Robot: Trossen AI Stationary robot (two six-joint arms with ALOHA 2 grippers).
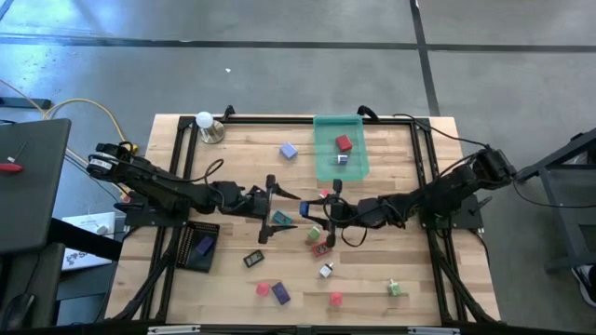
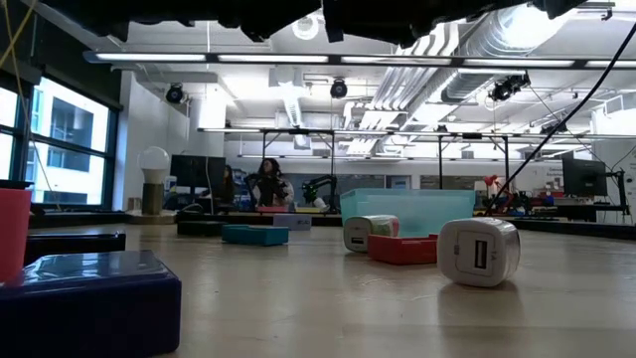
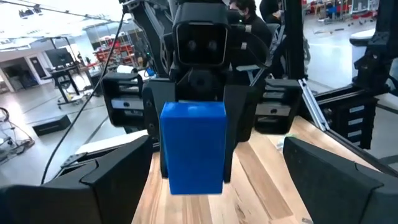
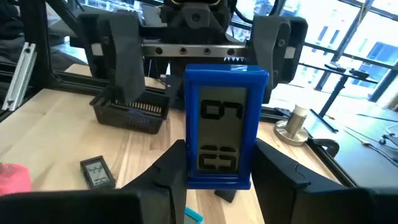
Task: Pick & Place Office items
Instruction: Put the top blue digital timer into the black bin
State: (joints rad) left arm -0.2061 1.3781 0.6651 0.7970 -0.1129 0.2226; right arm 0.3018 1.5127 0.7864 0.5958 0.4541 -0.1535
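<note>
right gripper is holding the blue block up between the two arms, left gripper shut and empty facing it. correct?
One error: the left gripper is open, not shut; the left wrist view shows its fingers spread wide. The rest holds: the right gripper grips the blue block, and the left is empty, facing it.

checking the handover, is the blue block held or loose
Held: the right hand is closed on the upright blue block, above the table, facing the open left hand.
</note>
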